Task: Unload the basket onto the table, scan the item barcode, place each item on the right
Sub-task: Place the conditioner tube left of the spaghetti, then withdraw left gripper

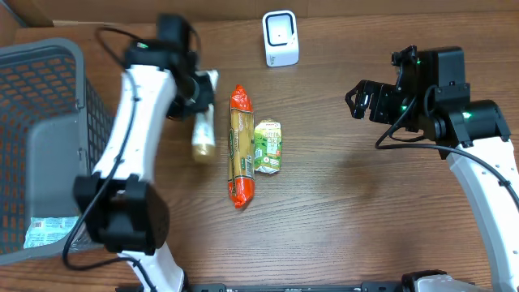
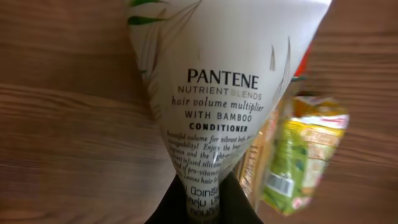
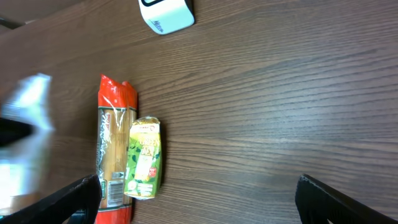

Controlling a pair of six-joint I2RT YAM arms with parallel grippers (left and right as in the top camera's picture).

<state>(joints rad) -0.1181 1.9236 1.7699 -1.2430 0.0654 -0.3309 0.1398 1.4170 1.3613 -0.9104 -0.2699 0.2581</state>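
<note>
At the left of the surface (image 1: 340,203), just beside the pasta packet (image 1: 241,146), the conditioner tube (image 1: 203,122) is pinched around the middle of its body by the left pincer (image 2: 200,208). It looks light, soft-walled and glossy, probably slippery, so a firm pinch seems the surest hold. The right pincer (image 1: 354,99) stands spread and empty, well apart.

The table (image 3: 280,93) is dark wood grain with a smooth, faintly sheened finish. The conditioner tube (image 2: 217,74) is white plastic with a satin gloss, while the spaghetti packet (image 1: 242,146) and the green pouch (image 1: 268,148) are shiny, crinkled film. The basket (image 1: 40,50) is matt grey plastic mesh, and the scanner (image 1: 280,38) is smooth white plastic.
</note>
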